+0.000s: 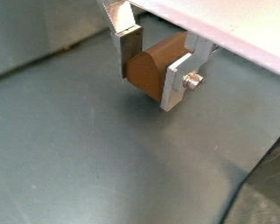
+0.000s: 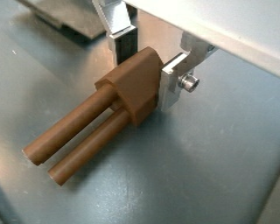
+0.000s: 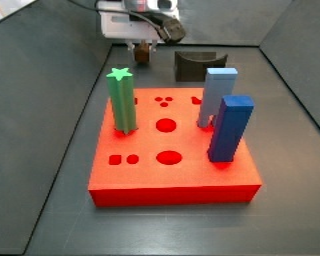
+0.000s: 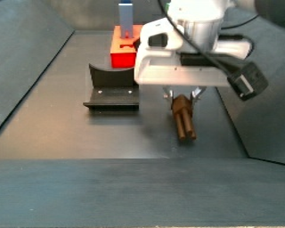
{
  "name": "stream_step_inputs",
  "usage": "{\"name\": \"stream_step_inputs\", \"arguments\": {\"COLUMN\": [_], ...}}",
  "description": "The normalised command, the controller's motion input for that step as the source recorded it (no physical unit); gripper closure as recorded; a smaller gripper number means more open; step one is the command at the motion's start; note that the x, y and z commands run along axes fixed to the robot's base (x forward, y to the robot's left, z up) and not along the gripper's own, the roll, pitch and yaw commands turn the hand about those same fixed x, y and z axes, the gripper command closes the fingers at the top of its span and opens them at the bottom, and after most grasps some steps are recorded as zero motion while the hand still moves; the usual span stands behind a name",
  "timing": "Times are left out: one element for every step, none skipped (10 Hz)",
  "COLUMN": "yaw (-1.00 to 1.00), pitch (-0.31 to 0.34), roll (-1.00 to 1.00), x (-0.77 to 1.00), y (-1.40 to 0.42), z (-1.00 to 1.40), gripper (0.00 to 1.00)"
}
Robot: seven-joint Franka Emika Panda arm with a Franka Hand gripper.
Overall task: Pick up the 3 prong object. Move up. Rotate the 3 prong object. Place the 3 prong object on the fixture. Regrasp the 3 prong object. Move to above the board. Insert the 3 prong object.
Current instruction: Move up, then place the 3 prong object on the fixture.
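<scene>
Early stage: the claw point(image 2: 149, 63) is clamped on the head of the 3 prong object point(image 2: 94, 127), whose prongs slant down to the grey floor in a wrist view, so lift looks barely begun or not yet. It sits beside the fixture point(image 4: 111, 91), apart from it. Rotate, fixture placement, regrasp and insertion into the board point(image 3: 170, 160) all remain.

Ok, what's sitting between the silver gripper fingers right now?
The gripper is closed on the wide head of the brown 3 prong object, low over the grey floor. Two prongs show in a wrist view; any third is hidden, as are the finger pads.
</scene>
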Motion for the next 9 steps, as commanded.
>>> {"name": "stream_step_inputs", "arguments": {"yaw": [-0.01, -0.01, -0.02, 0.0, 0.0, 0.0, -0.01, -0.02, -0.02], "pitch": [0.043, 0.047, 0.053, 0.0, -0.001, 0.012, 0.027, 0.03, 0.036], "roll": [0.01, 0.02, 0.04, 0.0, 0.01, 0.01, 0.03, 0.03, 0.05], "x": [-0.02, -0.02, -0.02, 0.0, 0.0, -0.01, -0.01, -0.02, -0.02], "y": [0.01, 0.01, 0.01, 0.0, 0.0, 0.0, 0.01, 0.01, 0.01], "z": [0.57, 0.48, 0.28, 1.0, 1.0, 1.0, 1.0, 1.0, 1.0], "gripper": [1.0, 1.0, 1.0, 1.0, 1.0, 1.0, 1.0, 1.0, 1.0]}}
